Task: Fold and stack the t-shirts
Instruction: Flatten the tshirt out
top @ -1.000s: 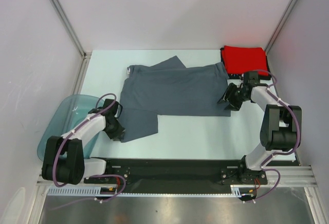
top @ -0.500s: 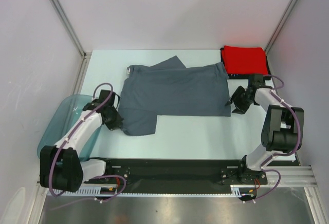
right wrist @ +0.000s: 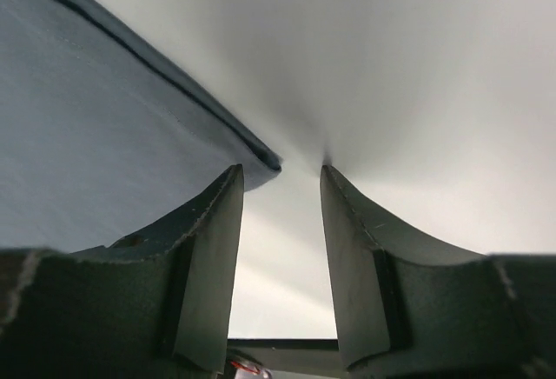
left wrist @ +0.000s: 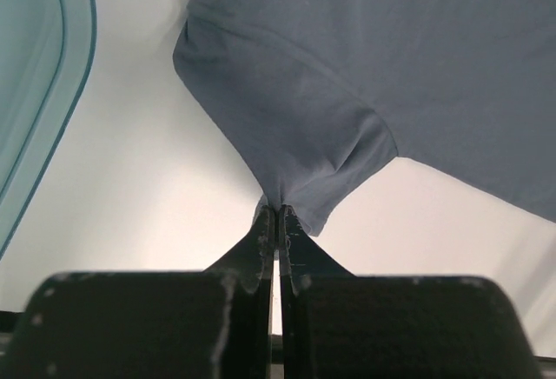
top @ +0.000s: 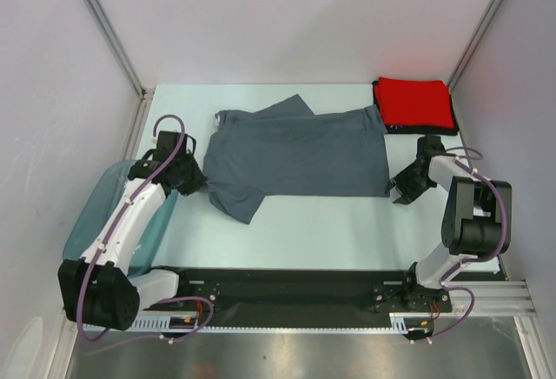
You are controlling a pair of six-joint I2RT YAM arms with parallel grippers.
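A slate blue-grey t-shirt (top: 300,151) lies spread across the middle of the table. My left gripper (top: 195,180) is at its left side, shut on the tip of a sleeve (left wrist: 291,149); the pinched cloth meets the closed left gripper (left wrist: 278,211) in the left wrist view. My right gripper (top: 401,190) stands open low at the shirt's near right corner (right wrist: 265,160), which lies just by the left fingertip (right wrist: 233,179) with its tip between the jaws. At the back right, a folded red t-shirt (top: 415,103) rests on a folded black t-shirt (top: 423,129), of which only an edge shows.
A translucent teal tub (top: 91,216) sits off the table's left edge, under the left arm, and its rim (left wrist: 74,92) shows in the left wrist view. White walls and metal posts close in the table.
The left gripper shut on the sleeve and drew it up and back, bunching the shirt's near left flap. The right gripper slid right off the shirt to its corner, jaws narrowing.
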